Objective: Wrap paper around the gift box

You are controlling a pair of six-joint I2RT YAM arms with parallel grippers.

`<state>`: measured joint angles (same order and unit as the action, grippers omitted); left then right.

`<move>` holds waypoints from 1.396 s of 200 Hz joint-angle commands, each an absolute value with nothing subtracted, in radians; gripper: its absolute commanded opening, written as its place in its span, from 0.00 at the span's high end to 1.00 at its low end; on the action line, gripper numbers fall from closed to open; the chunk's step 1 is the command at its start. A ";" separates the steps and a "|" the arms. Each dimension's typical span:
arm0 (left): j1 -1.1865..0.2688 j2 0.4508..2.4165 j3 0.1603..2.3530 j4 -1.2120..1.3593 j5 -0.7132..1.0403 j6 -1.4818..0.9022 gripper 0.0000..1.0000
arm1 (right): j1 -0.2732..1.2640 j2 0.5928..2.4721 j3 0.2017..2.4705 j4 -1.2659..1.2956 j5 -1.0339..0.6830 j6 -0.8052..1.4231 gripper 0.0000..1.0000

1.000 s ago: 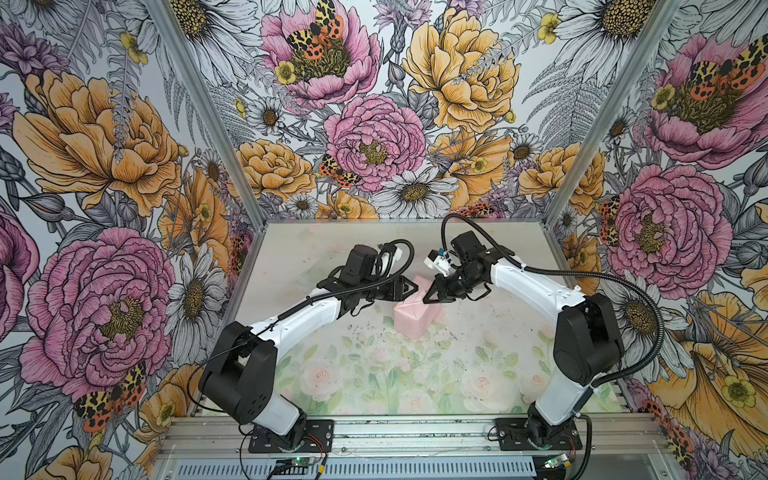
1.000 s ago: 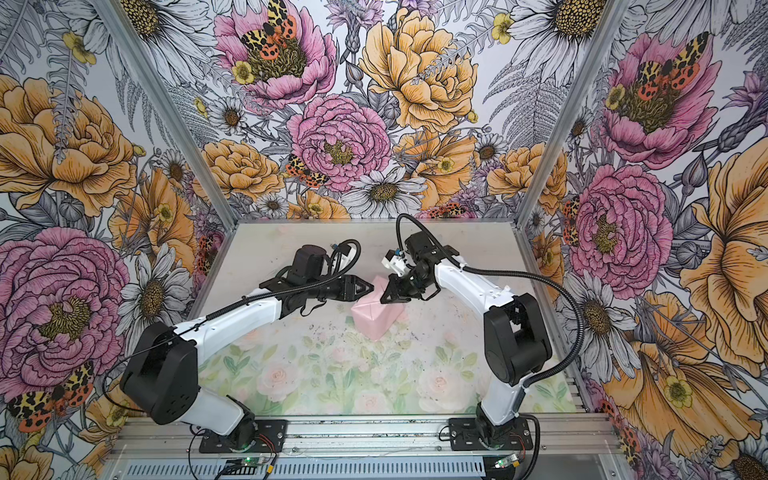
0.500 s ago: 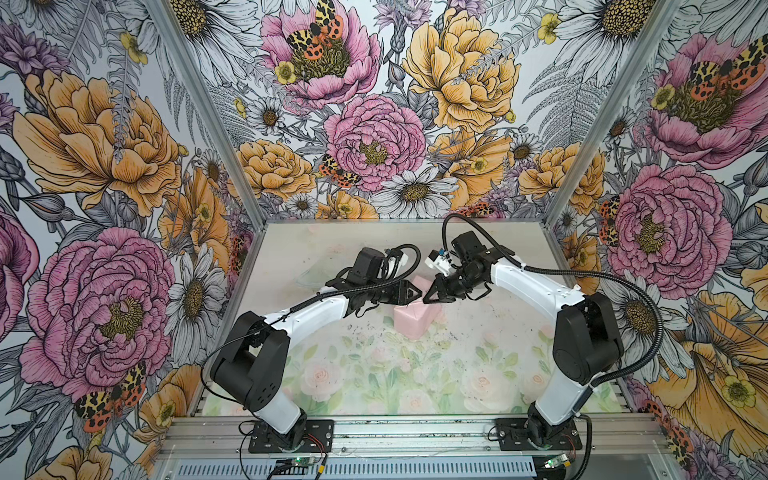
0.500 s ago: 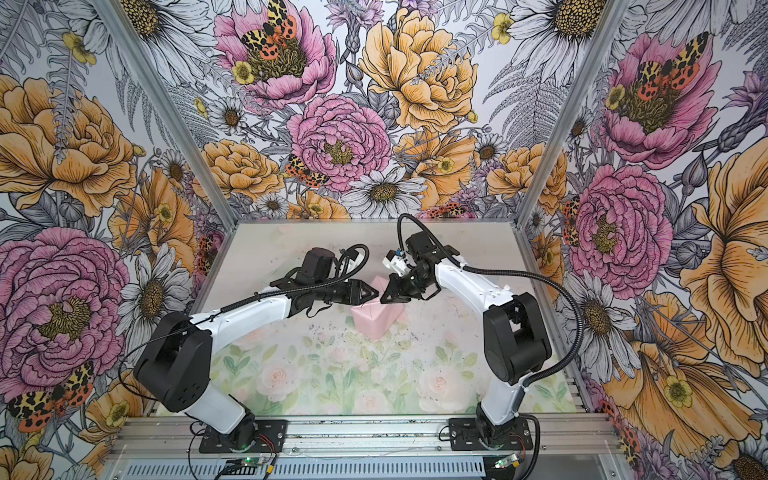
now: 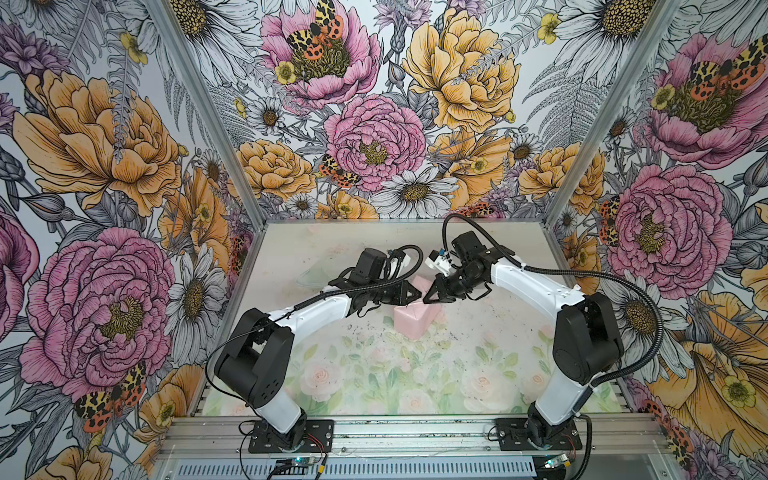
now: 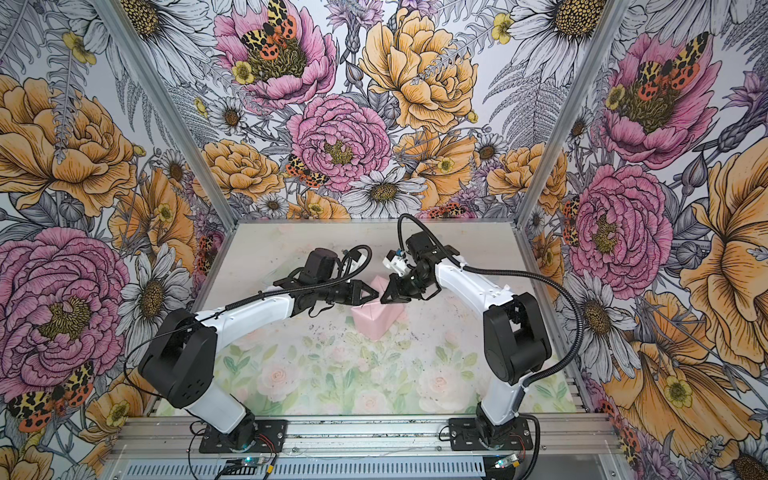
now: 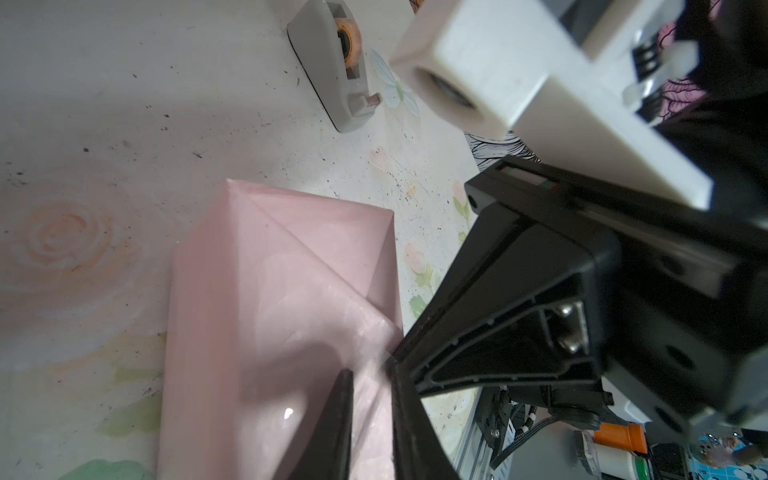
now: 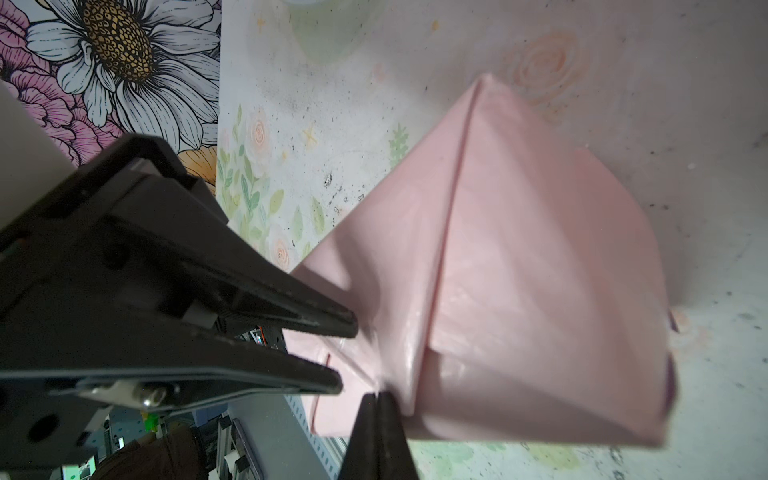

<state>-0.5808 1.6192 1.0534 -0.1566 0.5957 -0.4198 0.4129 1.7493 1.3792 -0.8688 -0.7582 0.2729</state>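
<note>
At table (image 5: 374,374) centre, we are touching the paper (image 5: 411,323) with our clenched right gripper (image 5: 425,298) from three o'clock, left gripper (image 5: 418,296) at nine o'clock, jaws narrowly parted, grip unclear.

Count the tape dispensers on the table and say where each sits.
1. The grey tape dispenser sits on the table, apart from the pink paper, shown in the left wrist view. Others may be hidden.

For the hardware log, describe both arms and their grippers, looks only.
The left arm and right arm have white link shells and black joint housings. The left gripper and right gripper are black, with tapering triangular fingers. A black corrugated cable loops along the right arm; a thinner black cable follows the left. A white bracket marks the right wrist.
</note>
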 commanded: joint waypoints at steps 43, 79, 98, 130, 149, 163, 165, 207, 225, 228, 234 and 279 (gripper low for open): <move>-0.589 1.635 1.072 -0.118 0.597 -0.425 0.75 | 0.410 1.738 1.358 -0.893 -0.773 0.299 1.00; -0.590 1.644 1.070 -0.115 0.597 -0.426 0.74 | 0.410 1.729 1.352 -0.893 -0.793 0.311 1.00; -0.589 1.647 1.073 -0.122 0.592 -0.421 0.75 | 0.409 1.723 1.348 -0.894 -0.797 0.313 1.00; -0.594 1.644 1.072 -0.123 0.592 -0.417 0.78 | 0.405 1.720 1.336 -0.894 -0.802 0.320 1.00; -0.595 1.633 1.068 -0.112 0.583 -0.418 0.78 | 0.401 1.722 1.328 -0.894 -0.799 0.324 1.00; -0.595 1.632 1.069 -0.120 0.576 -0.415 0.78 | 0.396 1.720 1.321 -0.893 -0.794 0.330 1.00; -0.595 1.634 1.071 -0.122 0.575 -0.413 0.78 | 0.396 1.721 1.321 -0.893 -0.794 0.330 1.00; -0.616 1.659 1.096 -0.172 0.536 -0.378 0.81 | 0.390 1.722 1.321 -0.891 -0.789 0.340 1.00; -0.625 1.664 1.107 -0.203 0.505 -0.361 0.82 | 0.390 1.723 1.319 -0.891 -0.791 0.341 1.00; -0.625 1.664 1.107 -0.206 0.500 -0.359 0.83 | 0.390 1.723 1.317 -0.891 -0.790 0.341 1.00; -0.626 1.665 1.110 -0.215 0.488 -0.354 0.84 | 0.388 1.723 1.317 -0.891 -0.792 0.342 1.00; -0.631 1.645 1.116 -0.236 0.453 -0.339 0.80 | 0.387 1.722 1.319 -0.891 -0.788 0.347 1.00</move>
<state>-0.6262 1.6463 1.1000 -0.2028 0.5026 -0.3660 0.3923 1.7336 1.3334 -0.8734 -0.8238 0.3370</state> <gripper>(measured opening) 0.161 0.041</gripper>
